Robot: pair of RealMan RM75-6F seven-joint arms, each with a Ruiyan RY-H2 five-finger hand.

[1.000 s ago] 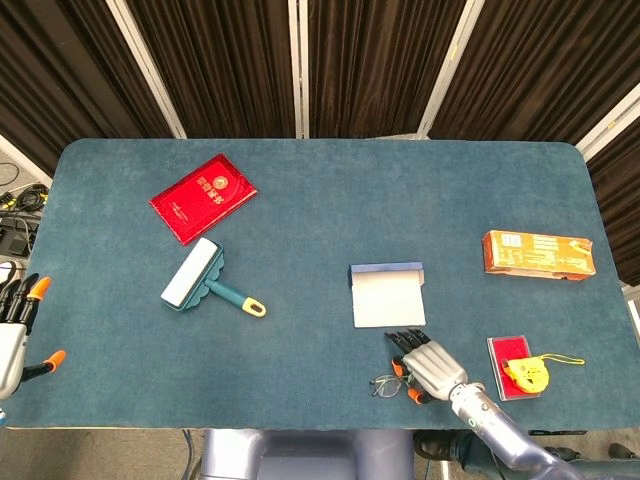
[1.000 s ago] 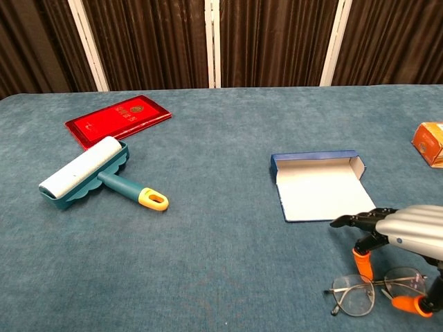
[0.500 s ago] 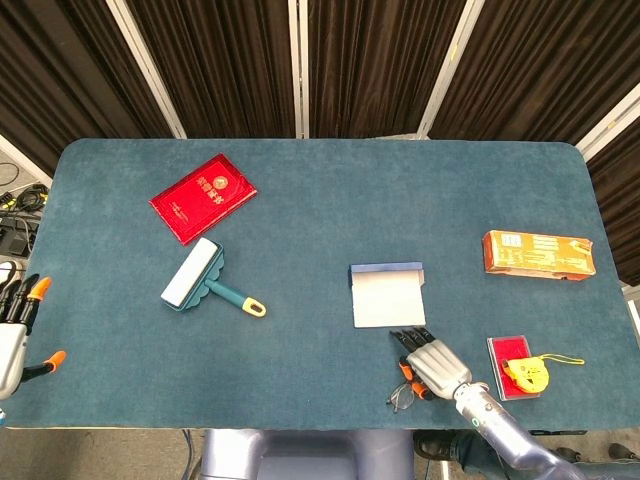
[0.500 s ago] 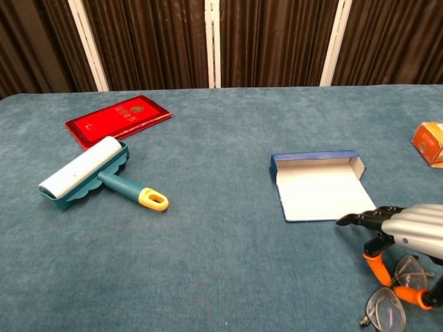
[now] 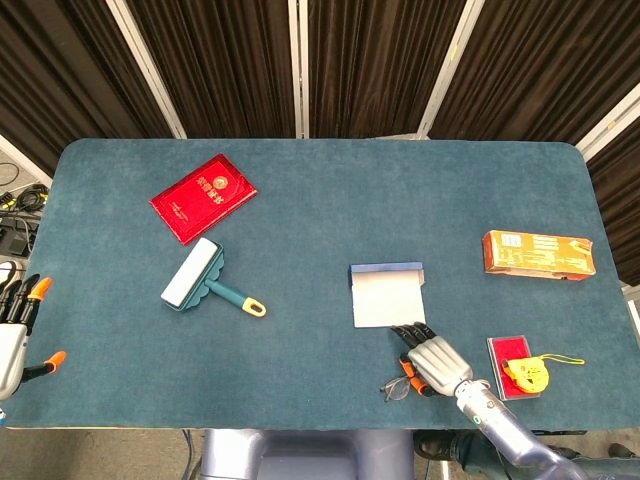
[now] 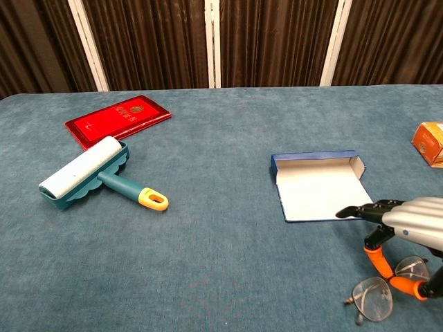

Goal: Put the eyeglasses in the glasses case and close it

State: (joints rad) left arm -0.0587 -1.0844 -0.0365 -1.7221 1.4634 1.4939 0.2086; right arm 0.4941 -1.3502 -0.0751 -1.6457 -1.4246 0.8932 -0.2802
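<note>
My left hand (image 5: 14, 330) idle at far left tabletop (image 5: 320, 200) edge, fingers apart, holding nothing. Open glasses case (image 6: 320, 188) right of center. Just beside it, my right hand (image 6: 408, 228) pinches eyeglasses (image 6: 382, 290), tilted off tabletop.

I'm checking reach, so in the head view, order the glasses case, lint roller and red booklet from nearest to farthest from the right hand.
From the right hand:
1. Glasses case, open, just beyond the fingers.
2. Lint roller, well to the left, mid-table.
3. Red booklet, farthest, at the far left.
</note>
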